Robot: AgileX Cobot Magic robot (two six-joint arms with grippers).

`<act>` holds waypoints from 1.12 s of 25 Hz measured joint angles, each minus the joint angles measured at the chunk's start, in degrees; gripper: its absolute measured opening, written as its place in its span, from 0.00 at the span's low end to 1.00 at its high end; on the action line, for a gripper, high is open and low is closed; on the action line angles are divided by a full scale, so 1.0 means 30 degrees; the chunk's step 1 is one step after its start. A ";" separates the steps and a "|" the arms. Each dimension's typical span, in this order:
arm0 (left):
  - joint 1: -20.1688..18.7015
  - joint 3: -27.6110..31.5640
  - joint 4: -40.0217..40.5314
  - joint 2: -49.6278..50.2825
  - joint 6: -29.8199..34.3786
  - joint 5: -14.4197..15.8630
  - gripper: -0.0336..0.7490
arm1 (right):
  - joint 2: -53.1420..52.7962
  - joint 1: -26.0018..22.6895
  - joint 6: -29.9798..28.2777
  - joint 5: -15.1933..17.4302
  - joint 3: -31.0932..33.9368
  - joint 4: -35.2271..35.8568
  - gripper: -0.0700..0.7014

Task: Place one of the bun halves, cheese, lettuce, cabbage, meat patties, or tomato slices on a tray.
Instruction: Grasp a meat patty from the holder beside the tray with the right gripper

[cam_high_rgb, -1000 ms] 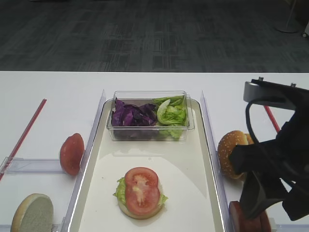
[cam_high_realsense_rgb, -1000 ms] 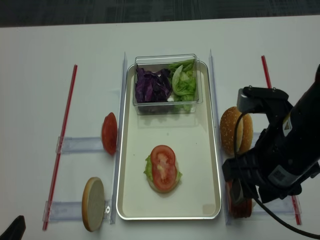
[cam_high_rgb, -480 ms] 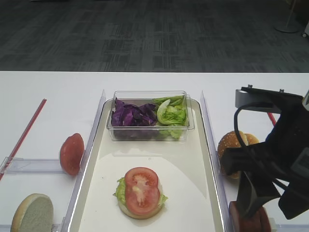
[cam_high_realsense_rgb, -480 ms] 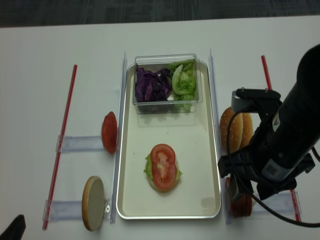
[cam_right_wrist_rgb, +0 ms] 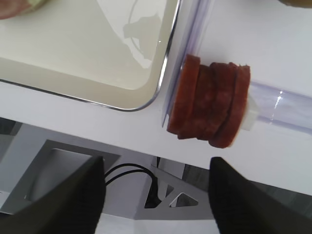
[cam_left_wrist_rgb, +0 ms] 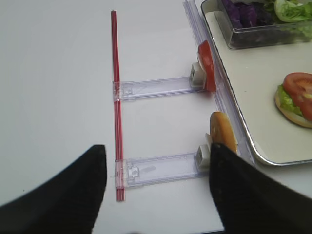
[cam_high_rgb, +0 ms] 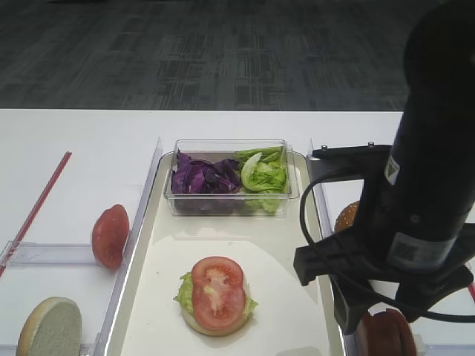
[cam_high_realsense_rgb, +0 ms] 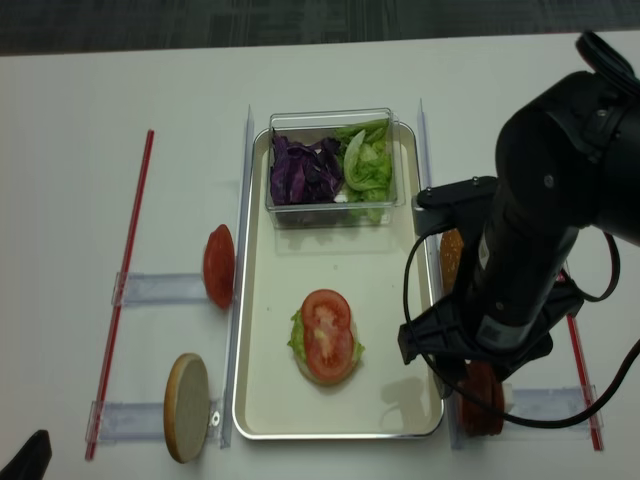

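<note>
**A:** What has changed over the last second?

**B:** The right gripper (cam_right_wrist_rgb: 155, 168) has swung in from the table's right edge and dropped toward the near right corner. It now hangs over the meat patties (cam_right_wrist_rgb: 209, 107), which stand on edge in a clear rail holder (cam_right_wrist_rgb: 280, 105) just outside the near right corner of the tray (cam_right_wrist_rgb: 97, 73).

**A:** Jaws?

**B:** Spread wide and empty; the wrist view shows both dark fingers apart with the patties ahead of them, not yet between them. So I judge a patty is the next piece, and the grasp has not begun.

**A:** And the tray itself?

**B:** A bun base with lettuce and a tomato slice (cam_high_rgb: 217, 291) sits near the front edge of the tray. A clear box (cam_high_realsense_rgb: 331, 165) with cabbage (cam_high_realsense_rgb: 305, 168) and lettuce (cam_high_realsense_rgb: 368, 160) fills the far end.

**A:** What else is around?

**B:** A sesame bun top (cam_high_realsense_rgb: 450, 255) stands beside the tray's right rim, mostly hidden by the arm. On the table off the tray's left rim, another tomato slice (cam_high_realsense_rgb: 218, 266) and a pale bun half (cam_high_realsense_rgb: 186, 407) stand in their holders, with a red strip (cam_high_realsense_rgb: 125, 285) farther out.

**A:** The left gripper (cam_left_wrist_rgb: 156, 187)?

**B:** Its fingers are spread and empty, parked over the table's near left corner.

**A:** Anything in the way?

**B:** The patties are packed tight, so pulling only one could be awkward, and the tray rim and upright clear divider (cam_right_wrist_rgb: 192, 46) sit right beside them.
</note>
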 joint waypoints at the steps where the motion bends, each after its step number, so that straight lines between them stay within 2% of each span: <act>1: 0.0000 0.0000 0.0000 0.0000 0.0000 0.0000 0.60 | 0.0214 0.0033 0.0143 -0.0041 -0.0043 -0.0038 0.72; 9: 0.0000 0.0000 0.0000 0.0000 0.0000 0.0000 0.60 | 0.1913 0.0043 0.0832 -0.0865 -0.0043 -0.0270 0.54; 28: 0.0000 0.0000 0.0000 0.0000 0.0000 0.0000 0.60 | 0.3852 0.0043 0.1327 -0.1937 -0.0071 -0.1207 0.47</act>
